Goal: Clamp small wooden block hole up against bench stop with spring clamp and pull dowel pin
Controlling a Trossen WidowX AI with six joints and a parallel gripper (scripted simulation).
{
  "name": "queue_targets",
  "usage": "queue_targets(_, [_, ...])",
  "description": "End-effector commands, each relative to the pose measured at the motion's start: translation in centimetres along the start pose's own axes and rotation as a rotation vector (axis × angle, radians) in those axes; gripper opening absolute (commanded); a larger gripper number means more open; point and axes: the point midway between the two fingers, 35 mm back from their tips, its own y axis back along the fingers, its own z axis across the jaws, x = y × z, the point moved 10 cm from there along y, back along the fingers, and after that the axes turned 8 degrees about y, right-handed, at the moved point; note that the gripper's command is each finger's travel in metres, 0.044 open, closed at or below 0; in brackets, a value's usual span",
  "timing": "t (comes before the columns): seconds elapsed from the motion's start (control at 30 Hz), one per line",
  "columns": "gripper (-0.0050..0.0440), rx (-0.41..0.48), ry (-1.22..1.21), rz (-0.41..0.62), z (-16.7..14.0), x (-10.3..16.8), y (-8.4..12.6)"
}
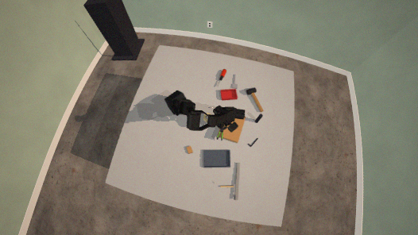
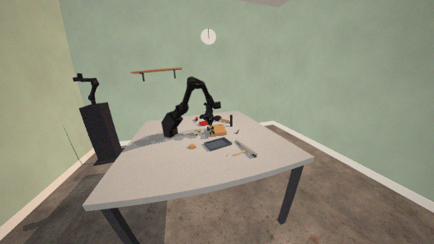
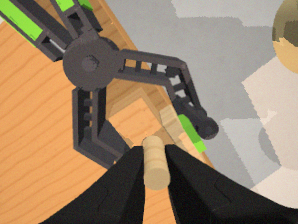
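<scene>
In the wrist view my gripper (image 3: 154, 154) is shut on a pale wooden dowel pin (image 3: 154, 160), held between the two black fingers. Just beyond it the black spring clamp (image 3: 100, 70) with green handles lies over the orange-brown board (image 3: 40, 143). Its jaws close around the small wooden block (image 3: 143, 119) at the board's edge. The block is mostly hidden by the clamp and my fingers. In the top view the gripper (image 1: 222, 126) is above the board (image 1: 233, 132), with the clamp's green handles (image 1: 218, 135) at the board's left edge.
A red tray (image 1: 229, 94), a screwdriver (image 1: 220, 75) and a hammer (image 1: 255, 98) lie behind the board. A dark slab (image 1: 215, 158), a small orange block (image 1: 189, 149), a metal ruler (image 1: 236, 180), a pencil (image 1: 226, 186) and a hex key (image 1: 253, 141) lie in front.
</scene>
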Motion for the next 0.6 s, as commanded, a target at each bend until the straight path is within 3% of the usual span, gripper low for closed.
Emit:
queue_targets(0.0, [0.0,-0.001,-0.063,0.002,0.06,0.01,0.1])
queue_targets(0.57, [0.0,-0.001,-0.133,0.002,0.06,0.02,0.14])
